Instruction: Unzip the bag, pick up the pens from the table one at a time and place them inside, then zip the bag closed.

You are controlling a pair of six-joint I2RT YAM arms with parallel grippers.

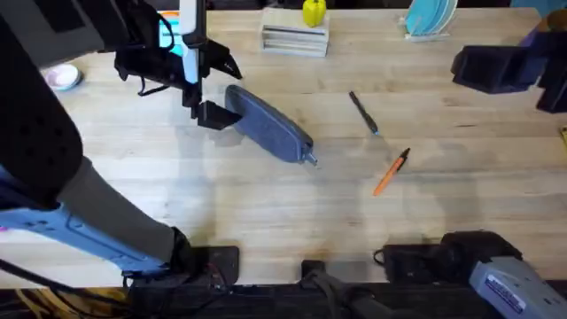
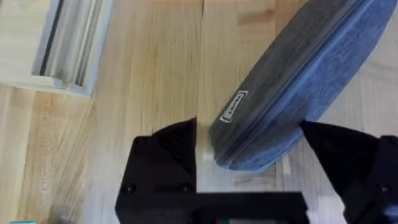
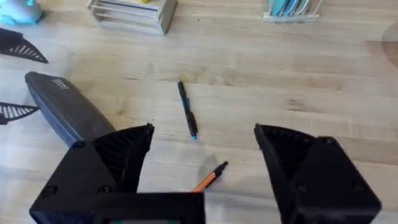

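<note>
The grey-blue bag [image 1: 268, 126] lies slanted on the table [image 1: 292, 213], its metal pull [image 1: 311, 160] at the near right end. My left gripper [image 1: 213, 115] is open at the bag's far left end. In the left wrist view that end of the bag [image 2: 292, 87] sits between the black fingers [image 2: 177, 146], with a small gap on one side. The dark pen [image 1: 363, 113] and the orange pen [image 1: 391, 171] lie to the right of the bag. My right gripper [image 3: 204, 127] is open and holds nothing, raised at the far right [image 1: 492, 66], facing the pens [image 3: 186, 112] and the bag [image 3: 68, 109].
A slatted rack [image 1: 294, 37] with a yellow object [image 1: 314, 12] stands at the back centre. A holder with blue plates [image 1: 430, 18] is at the back right. A small pink bowl [image 1: 62, 78] sits at the left edge.
</note>
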